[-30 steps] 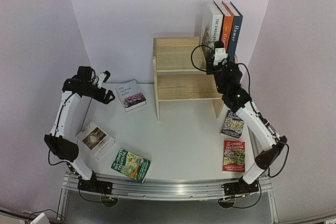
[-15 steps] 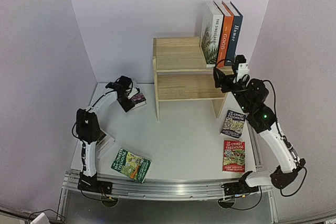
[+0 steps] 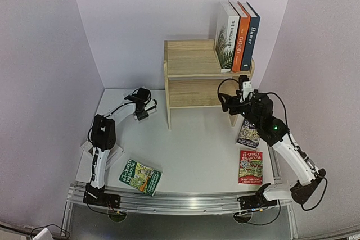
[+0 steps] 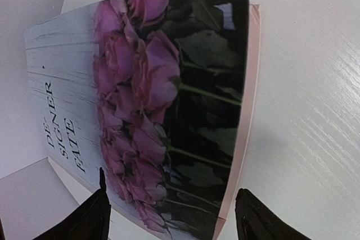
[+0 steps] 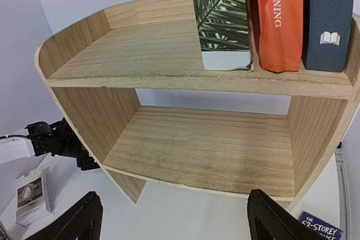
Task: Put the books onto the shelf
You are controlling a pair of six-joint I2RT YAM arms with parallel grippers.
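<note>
Since a second ago both arms have shifted. The left arm has reached from the 9 o'clock side of the bench (image 3: 197, 144) out over the flower book (image 4: 146, 94). The right arm has backed off the shelf's (image 5: 208, 150) top tier and now faces the lower one.

Left jaws (image 4: 171, 220): wide, nothing gripped. One fingertip (image 4: 101, 212) is over the title side of the cover, the other (image 4: 250, 220) over bare bench past the pink edge.

Key relation: the flower book lies flat on the bench near the shelf, at its 9 o'clock. It sits at 12 o'clock from the left jaws. In the wrist view the title end is at 9 o'clock and the stem end at 3, so I judge the long axis runs across the gap, not along it. A flat cover gives little to pinch, so an edge must come up first.

The left arm is by far the nearer; the right is on the other side of the shelf.

Right jaws (image 5: 174, 220): wide, empty.

Shelved upright at the top tier's 3 o'clock end: palm book (image 5: 222, 15), orange book (image 5: 278, 15), blue book (image 5: 329, 9). Treehouse books (image 3: 139, 176) and the tea book (image 5: 31, 195) are still on the bench.
</note>
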